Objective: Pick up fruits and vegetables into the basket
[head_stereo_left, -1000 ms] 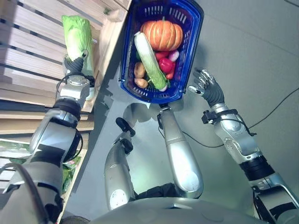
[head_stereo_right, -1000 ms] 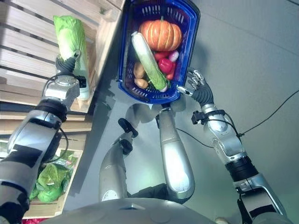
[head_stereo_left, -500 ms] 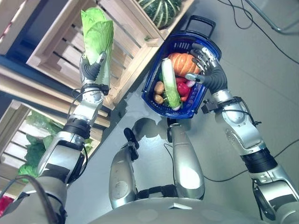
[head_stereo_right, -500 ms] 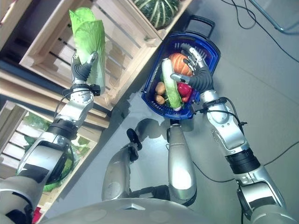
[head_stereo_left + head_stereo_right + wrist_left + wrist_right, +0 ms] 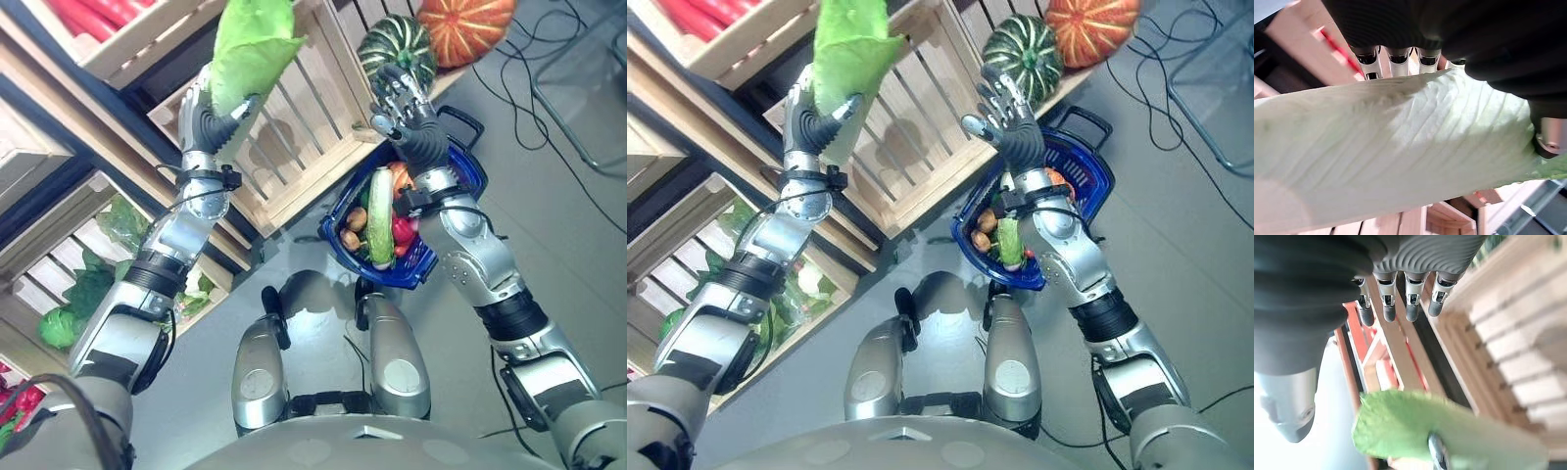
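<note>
My left hand is raised high and shut on a pale green cabbage, whose ribbed leaf lies across its curled fingers. The blue basket stands on the floor below, beside the wooden crates. It holds a long green cabbage, potatoes, a red pepper and an orange pumpkin partly hidden by my right arm. My right hand is open with fingers spread, lifted above the basket and level with the cabbage, a short way to its right.
A slatted wooden crate stands behind both hands. In the next crate to its right sit a green striped squash and an orange pumpkin. Leafy greens fill a lower crate at left. Cables trail over the floor at right.
The camera has tilted up. My left hand has lifted the cabbage higher. My right hand rose from beside the basket to above it, fingers still spread.
</note>
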Controlling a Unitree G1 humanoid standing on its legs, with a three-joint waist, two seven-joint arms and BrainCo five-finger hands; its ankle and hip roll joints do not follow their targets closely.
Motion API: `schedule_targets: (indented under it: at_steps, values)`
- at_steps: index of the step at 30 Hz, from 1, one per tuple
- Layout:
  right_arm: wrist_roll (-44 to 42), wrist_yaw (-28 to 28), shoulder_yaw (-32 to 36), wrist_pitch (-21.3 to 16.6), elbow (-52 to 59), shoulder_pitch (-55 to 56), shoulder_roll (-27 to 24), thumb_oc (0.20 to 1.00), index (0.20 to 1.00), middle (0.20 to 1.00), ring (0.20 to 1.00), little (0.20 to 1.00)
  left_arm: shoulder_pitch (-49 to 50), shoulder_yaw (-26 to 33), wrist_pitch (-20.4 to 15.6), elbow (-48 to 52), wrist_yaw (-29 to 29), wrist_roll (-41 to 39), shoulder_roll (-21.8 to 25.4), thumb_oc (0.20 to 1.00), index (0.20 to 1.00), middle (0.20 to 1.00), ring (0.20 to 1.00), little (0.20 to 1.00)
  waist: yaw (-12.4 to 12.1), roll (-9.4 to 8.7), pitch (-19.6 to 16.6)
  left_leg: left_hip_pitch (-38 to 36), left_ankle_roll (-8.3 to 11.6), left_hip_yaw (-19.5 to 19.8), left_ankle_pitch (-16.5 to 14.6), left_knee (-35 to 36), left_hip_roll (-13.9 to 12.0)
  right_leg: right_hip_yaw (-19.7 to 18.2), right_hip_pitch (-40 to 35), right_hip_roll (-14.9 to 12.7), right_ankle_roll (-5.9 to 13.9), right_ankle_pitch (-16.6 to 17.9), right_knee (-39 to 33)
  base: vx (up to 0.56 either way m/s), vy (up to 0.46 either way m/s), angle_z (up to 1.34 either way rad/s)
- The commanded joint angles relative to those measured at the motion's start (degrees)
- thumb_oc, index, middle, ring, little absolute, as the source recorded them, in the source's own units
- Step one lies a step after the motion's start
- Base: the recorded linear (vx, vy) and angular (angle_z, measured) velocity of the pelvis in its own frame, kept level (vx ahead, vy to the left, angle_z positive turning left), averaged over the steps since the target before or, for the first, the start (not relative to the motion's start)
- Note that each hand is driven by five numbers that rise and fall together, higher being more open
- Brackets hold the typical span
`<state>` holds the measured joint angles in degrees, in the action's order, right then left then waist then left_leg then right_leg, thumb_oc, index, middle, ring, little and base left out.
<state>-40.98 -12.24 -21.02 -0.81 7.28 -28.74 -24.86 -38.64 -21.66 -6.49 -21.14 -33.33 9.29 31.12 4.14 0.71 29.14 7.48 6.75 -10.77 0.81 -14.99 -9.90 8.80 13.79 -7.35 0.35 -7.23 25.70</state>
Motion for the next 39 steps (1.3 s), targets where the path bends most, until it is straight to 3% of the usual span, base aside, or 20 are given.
schedule_targets:
  at_steps: [1, 14, 31, 39]
  values:
    - [-4.62, 0.92, -1.53, -1.27, 2.76, -0.02, 4.72, 1.000, 1.000, 1.000, 1.000, 1.000, 2.50, -2.85, -4.71, 6.13, -1.68, 6.67, 2.68, 0.200, 0.200, 0.200, 0.200, 0.200, -0.05, -3.06, -8.20, -0.63, -3.08, -2.10, -8.10, -4.14, 1.87, -1.09, -4.62, -1.63, 3.42, 1.17, -7.83, 0.09, -0.033, 0.06]
    - [-14.22, 0.65, -7.33, 0.39, 0.64, -2.65, 7.77, 1.000, 1.000, 1.000, 1.000, 1.000, -1.04, -11.41, 0.43, 9.83, -0.26, 17.44, 2.67, 0.200, 0.200, 0.200, 0.200, 0.200, -1.29, -4.28, -8.30, -2.12, -3.51, -1.68, -9.66, -4.54, 1.93, -1.01, -7.19, -2.09, 4.53, 1.45, -9.31, 0.03, -0.016, 0.04]
    - [-15.62, -6.03, -9.86, 1.27, -1.13, -6.41, 9.77, 1.000, 1.000, 1.000, 1.000, 1.000, -4.14, -16.81, 7.84, 13.31, 4.01, 22.49, 0.33, 0.200, 0.200, 0.200, 0.200, 0.200, -1.53, -4.21, -7.81, -2.81, -3.37, -1.36, -10.07, -3.95, 1.95, -0.97, -8.01, -2.63, 5.40, 1.51, -10.13, 0.00, 0.000, 0.00]
    - [-15.16, -7.34, -11.50, 4.21, -1.60, -8.09, 10.20, 1.000, 1.000, 1.000, 1.000, 1.000, -5.68, -19.79, 8.65, 14.74, 4.18, 30.16, -0.75, 0.200, 0.200, 0.200, 0.200, 0.200, -1.69, -4.37, -7.62, -2.78, -3.29, -1.34, -10.08, -3.58, 1.86, -0.78, -8.00, -2.75, 5.62, 1.55, -10.46, 0.00, 0.000, 0.00]
